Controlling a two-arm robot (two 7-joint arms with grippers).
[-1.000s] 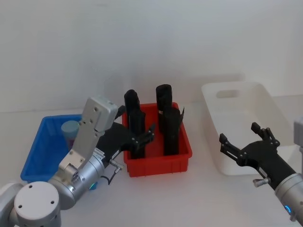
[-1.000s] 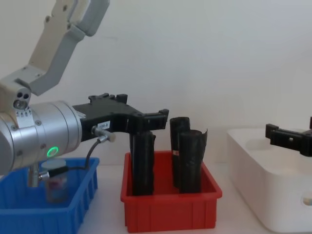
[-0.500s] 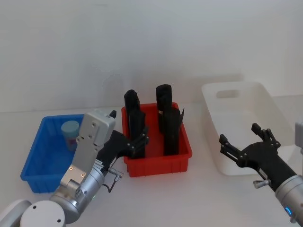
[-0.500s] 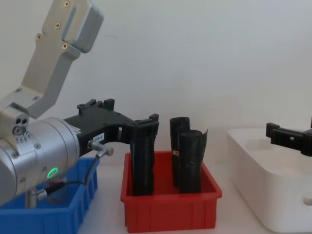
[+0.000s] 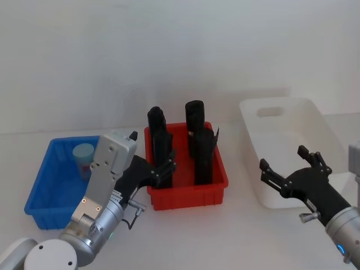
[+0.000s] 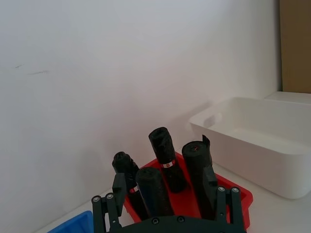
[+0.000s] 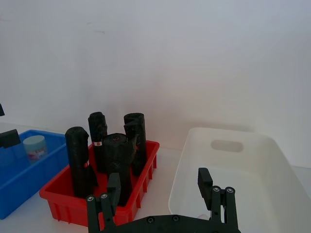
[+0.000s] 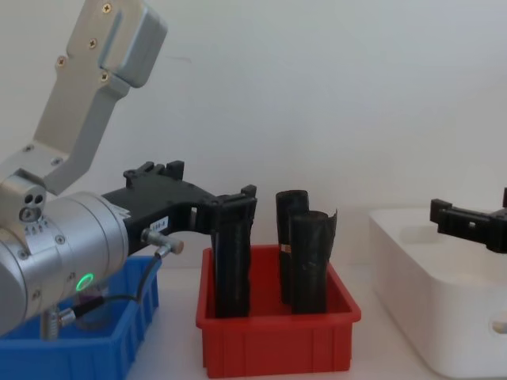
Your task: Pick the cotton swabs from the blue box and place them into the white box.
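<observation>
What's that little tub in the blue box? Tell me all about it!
It is a small round tub with a grey-blue lid and a blue and pink label. It stands upright at the far end of the blue box, touching only the box. The open left gripper hangs by the red bin, away from it.

Chest view: left arm [image 8: 55, 245] covers most of blue box [image 8: 95, 358]; white box [image 8: 412, 269] cut by rt edge. Head view: cotton swabs [image 5: 83, 154] label too small to read; right gripper [image 5: 284, 158] hides pt of white box's front wall.
</observation>
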